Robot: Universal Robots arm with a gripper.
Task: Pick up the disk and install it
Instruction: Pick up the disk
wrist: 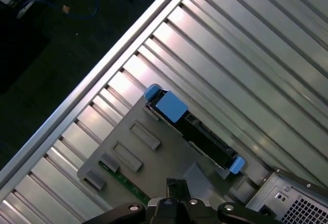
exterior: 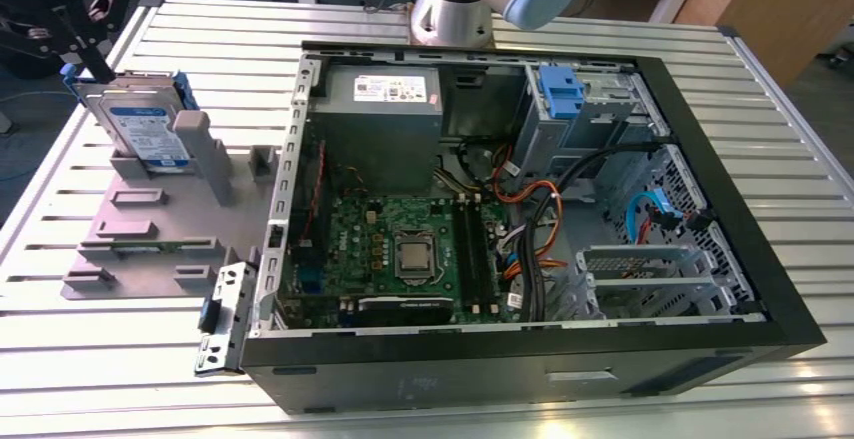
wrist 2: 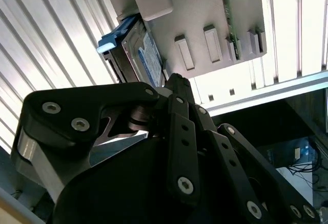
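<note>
The disk (exterior: 144,131) is silver-grey with a white-and-blue label and blue rails. The stand (exterior: 134,231) is plain grey, the table (exterior: 120,359) silvery with ridged stripes, the circuit board (exterior: 380,224) green.

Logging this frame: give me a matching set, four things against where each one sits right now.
Things:
1. disk
2. power supply box
3. gripper
4. motherboard

Places:
a. flat on the floor of the open case
b. upright on its edge in the grey stand
c. inside the case, in the corner nearest the arm's base
d. at the disk's top edge, at the exterior view's left

Pairs: 1-b; 2-c; 3-d; 4-a
</note>
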